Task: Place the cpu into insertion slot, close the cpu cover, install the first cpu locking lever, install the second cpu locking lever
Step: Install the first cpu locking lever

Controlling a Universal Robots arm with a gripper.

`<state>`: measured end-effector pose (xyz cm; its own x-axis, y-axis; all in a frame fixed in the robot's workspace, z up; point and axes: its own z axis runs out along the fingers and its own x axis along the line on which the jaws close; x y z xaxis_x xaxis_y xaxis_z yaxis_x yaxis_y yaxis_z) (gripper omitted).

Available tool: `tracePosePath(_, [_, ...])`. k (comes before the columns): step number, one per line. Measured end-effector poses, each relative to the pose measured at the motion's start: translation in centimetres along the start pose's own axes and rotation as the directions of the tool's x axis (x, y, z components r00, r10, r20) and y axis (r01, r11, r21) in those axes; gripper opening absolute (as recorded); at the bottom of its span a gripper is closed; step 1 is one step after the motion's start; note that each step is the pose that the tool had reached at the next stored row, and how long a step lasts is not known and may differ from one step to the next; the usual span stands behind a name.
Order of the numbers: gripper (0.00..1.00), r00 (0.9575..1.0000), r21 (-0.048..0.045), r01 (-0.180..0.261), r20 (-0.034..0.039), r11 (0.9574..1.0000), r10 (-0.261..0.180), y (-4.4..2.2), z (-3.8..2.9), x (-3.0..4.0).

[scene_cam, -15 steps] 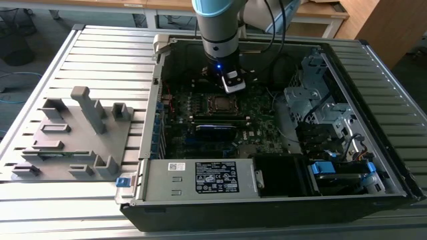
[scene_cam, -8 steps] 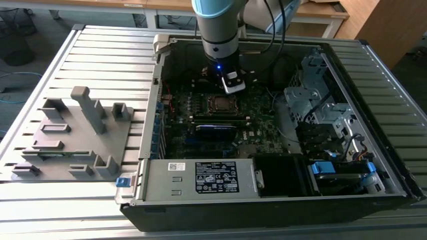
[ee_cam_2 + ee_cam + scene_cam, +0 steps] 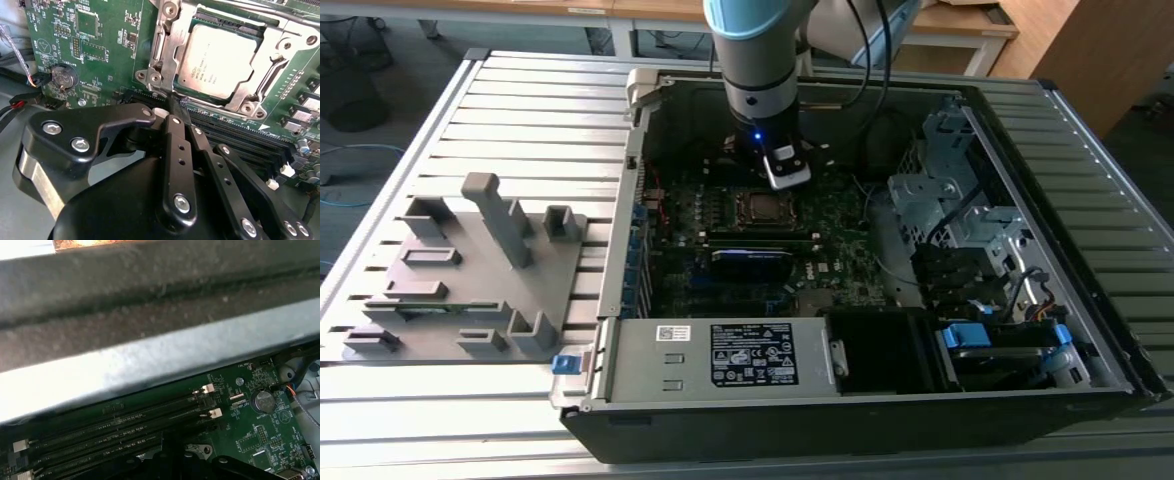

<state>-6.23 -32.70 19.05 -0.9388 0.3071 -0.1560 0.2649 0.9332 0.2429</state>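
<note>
The cpu (image 3: 220, 60), pale silvery-grey, lies flat in the insertion slot (image 3: 761, 207) on the green motherboard. The cpu cover (image 3: 167, 45), a silvery frame, lies down around the chip's edges. A thin metal locking lever (image 3: 272, 76) runs along one side of the socket. My gripper (image 3: 176, 102) has its black fingers (image 3: 172, 130) pressed together with nothing between them. Their tips sit at the socket's edge, on the side of the memory slots (image 3: 235, 135). In the exterior view the gripper (image 3: 781, 178) hangs just behind the socket inside the open computer case.
The case walls (image 3: 634, 200) surround the board, with a drive cage (image 3: 947, 200) at the exterior view's right and a power supply (image 3: 720, 355) in front. A coin battery (image 3: 262, 401) and cables (image 3: 15, 105) lie near the socket. A grey fixture (image 3: 467, 270) stands outside the case.
</note>
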Motion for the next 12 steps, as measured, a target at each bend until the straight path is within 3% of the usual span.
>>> tracePosePath(5, [0.1,1.0,-0.009,-0.002,-0.0026,1.0,0.002,-0.11,-0.01,-0.04])
tracePosePath(12, [0.1,0.9999,-0.0326,-0.008,-0.0092,0.9994,0.007,-0.2,-0.02,-0.07])
